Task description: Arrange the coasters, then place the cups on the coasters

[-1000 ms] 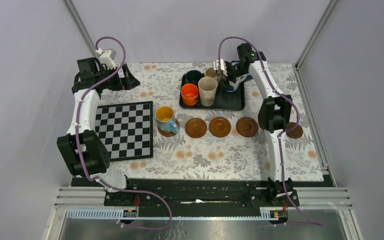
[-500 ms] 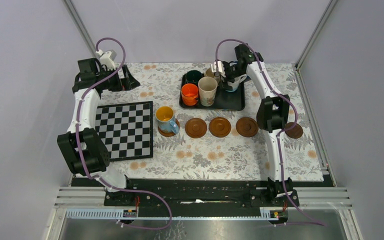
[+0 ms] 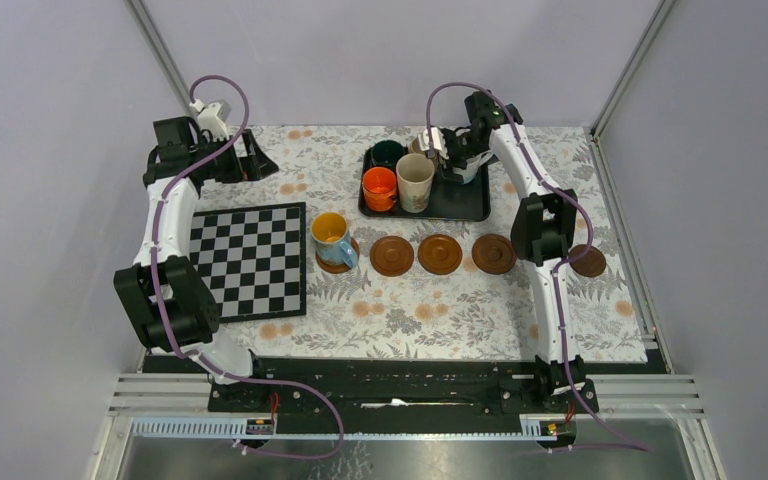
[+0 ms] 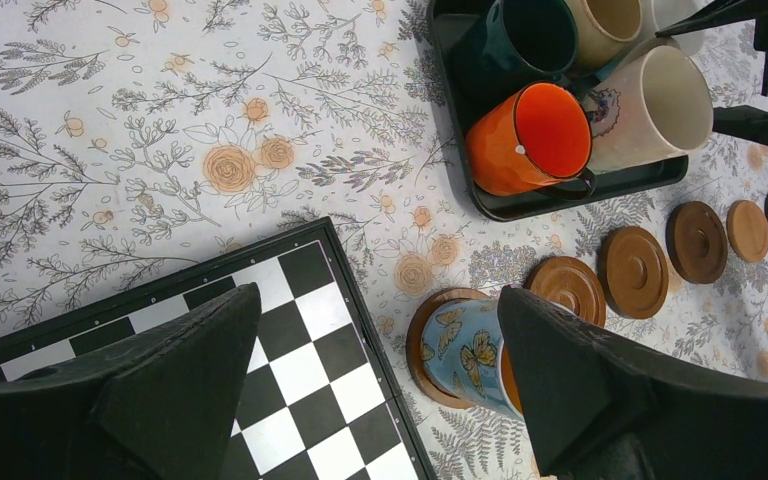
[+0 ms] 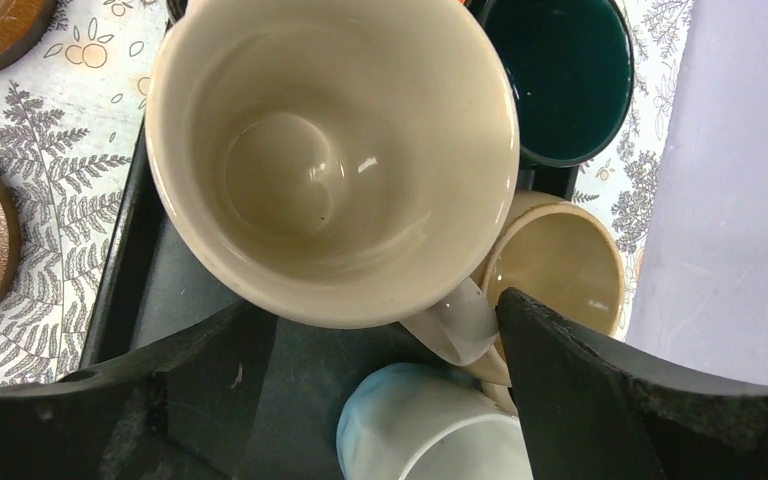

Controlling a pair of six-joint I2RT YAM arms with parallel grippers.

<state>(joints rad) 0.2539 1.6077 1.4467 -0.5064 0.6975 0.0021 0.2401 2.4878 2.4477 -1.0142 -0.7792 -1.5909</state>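
Several brown coasters (image 3: 440, 254) lie in a row in front of the black tray (image 3: 470, 205). The leftmost coaster (image 4: 421, 338) carries the blue cup with butterflies (image 3: 332, 238). On the tray stand the orange cup (image 3: 379, 188), the tall cream cup (image 5: 330, 150), the dark green cup (image 5: 560, 75), the beige cup (image 5: 555, 265) and the white-and-pale-blue cup (image 5: 430, 430). My right gripper (image 5: 380, 400) is open low over the tray, its fingers either side of the white-and-pale-blue cup, with a gap on the left. My left gripper (image 4: 380, 400) hangs open and empty high above the chessboard's edge.
A black-and-white chessboard (image 3: 250, 260) lies left of the coaster row. The cream cup's handle (image 5: 455, 330) sits close to my right gripper's right finger. Grey walls enclose the flowered cloth on three sides.
My right gripper has shifted slightly left and in over the tray's back cups, and its jaws have narrowed a little. The left arm has not moved.
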